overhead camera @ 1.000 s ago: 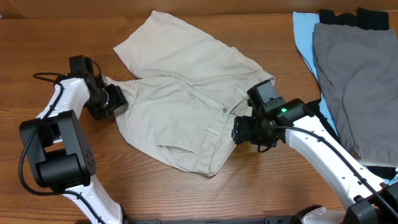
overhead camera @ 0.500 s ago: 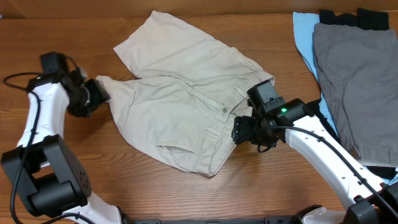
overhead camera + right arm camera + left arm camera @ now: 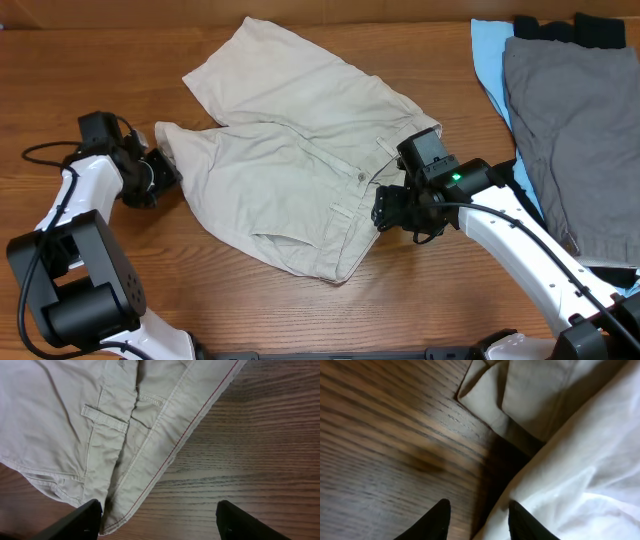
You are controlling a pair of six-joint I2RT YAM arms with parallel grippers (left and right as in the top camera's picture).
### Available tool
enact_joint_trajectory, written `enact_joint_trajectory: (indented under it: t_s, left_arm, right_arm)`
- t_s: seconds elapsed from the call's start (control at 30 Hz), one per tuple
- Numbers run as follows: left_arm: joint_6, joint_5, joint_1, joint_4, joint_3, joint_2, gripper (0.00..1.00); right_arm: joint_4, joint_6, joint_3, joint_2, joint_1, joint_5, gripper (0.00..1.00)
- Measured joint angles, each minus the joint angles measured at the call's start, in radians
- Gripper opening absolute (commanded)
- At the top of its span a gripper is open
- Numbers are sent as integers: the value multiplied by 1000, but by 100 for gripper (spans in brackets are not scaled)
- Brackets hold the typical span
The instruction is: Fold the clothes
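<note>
The cream shorts (image 3: 290,170) lie spread but rumpled, waistband at right, legs pointing left.

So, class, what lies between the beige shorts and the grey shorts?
Overhead view: bare table wood, a light blue garment strip, and, nearer, the right arm.

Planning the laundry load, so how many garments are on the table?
4: beige shorts at centre; grey shorts at right; a light blue garment under them; a black garment at their top edge. More may be hidden in that pile.
</note>
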Motion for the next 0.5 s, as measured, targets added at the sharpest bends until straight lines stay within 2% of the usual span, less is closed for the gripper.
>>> enact_joint_trajectory:
  t_s: [0.33, 0.5]
  left_arm:
    - [-14, -64, 0, 42, -13, 26, 41]
    - [-31, -63, 1, 97, -2, 76, 24]
  right_arm:
    - [-4, 0, 0, 0, 0, 0, 77]
    - [-2, 0, 0, 0, 0, 0, 77]
